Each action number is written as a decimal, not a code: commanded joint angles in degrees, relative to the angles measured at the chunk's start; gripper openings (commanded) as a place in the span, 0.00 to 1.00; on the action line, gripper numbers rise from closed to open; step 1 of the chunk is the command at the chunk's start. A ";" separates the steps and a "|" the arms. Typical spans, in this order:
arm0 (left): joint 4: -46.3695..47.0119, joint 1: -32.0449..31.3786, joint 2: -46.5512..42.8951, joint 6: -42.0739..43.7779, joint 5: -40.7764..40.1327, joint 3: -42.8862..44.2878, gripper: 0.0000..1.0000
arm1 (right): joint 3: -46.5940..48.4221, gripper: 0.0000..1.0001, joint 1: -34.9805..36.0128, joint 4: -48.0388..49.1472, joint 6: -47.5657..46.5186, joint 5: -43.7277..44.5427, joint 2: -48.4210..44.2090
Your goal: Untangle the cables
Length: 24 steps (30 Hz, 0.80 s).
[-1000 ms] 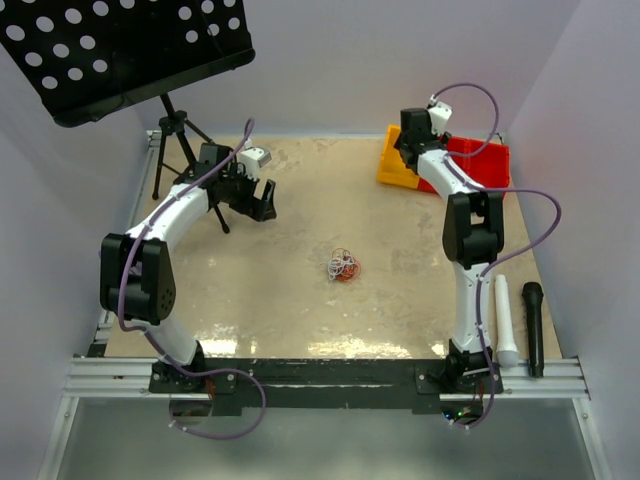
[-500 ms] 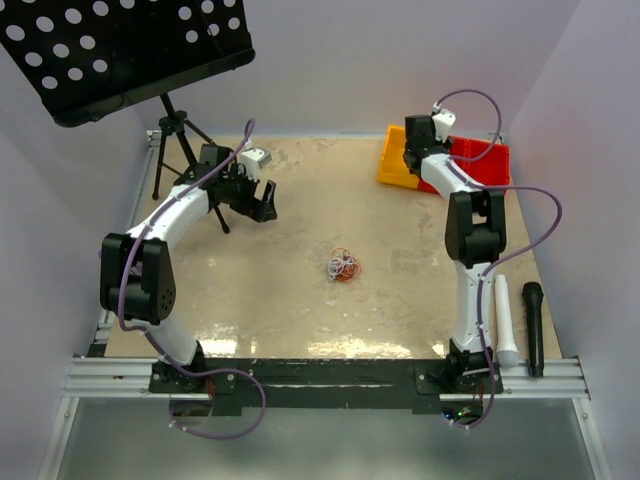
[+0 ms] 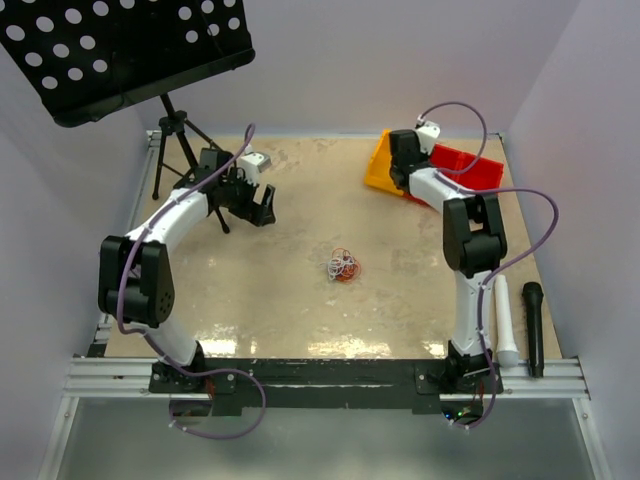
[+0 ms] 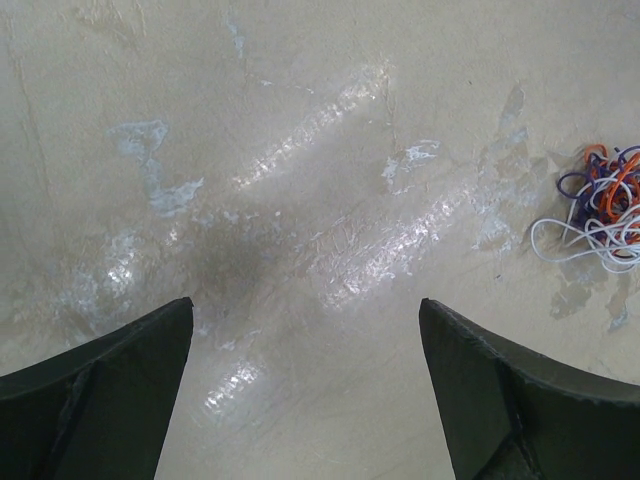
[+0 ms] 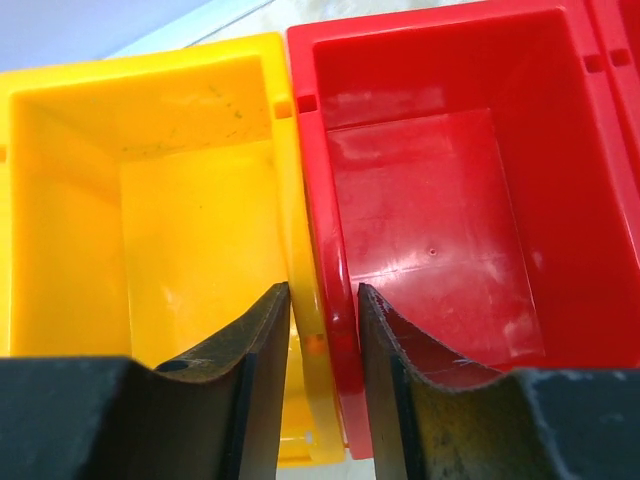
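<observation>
Orange-purple-white cables cropped at edge, left gripper wide, right gripper pinching adjoining bin walls.

Yellow bin touching red bin; black perforated music stand far left.

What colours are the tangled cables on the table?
White, orange and purple; the cables show best in the left wrist view.

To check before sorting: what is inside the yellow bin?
The yellow bin looks empty: only its bare floor and walls show. The right hand covers its near edge, so that part cannot be seen.
</observation>
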 commanded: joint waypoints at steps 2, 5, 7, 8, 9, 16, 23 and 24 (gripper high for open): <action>-0.82 0.16 -4.64 2.50 -1.71 -0.82 1.00 | -7.06 0.34 9.06 -0.28 4.50 0.89 -4.75; -1.97 0.16 -6.04 3.03 -2.06 -1.43 1.00 | -12.15 0.31 12.66 -0.01 7.74 1.15 -7.47; -2.15 0.16 -7.18 3.56 -2.15 -2.22 1.00 | -16.54 0.30 15.12 1.47 9.42 0.63 -9.76; -2.41 0.16 -7.54 4.17 -1.98 -2.75 1.00 | -18.65 0.30 16.61 1.92 9.95 0.71 -10.81; -3.19 0.07 -7.71 4.79 -1.98 -2.93 1.00 | -19.98 0.30 18.02 1.75 11.09 1.32 -11.52; -4.52 0.07 -10.96 7.60 -3.47 -5.83 1.00 | -28.08 0.30 29.88 0.44 19.43 1.06 -16.44; -6.27 0.07 -14.30 8.92 -2.94 -7.50 1.00 | -29.05 0.29 37.45 -2.20 26.13 1.94 -18.47; -6.36 0.07 -14.74 9.10 -3.03 -7.67 1.00 | -28.96 0.29 37.98 -2.82 26.57 2.29 -18.38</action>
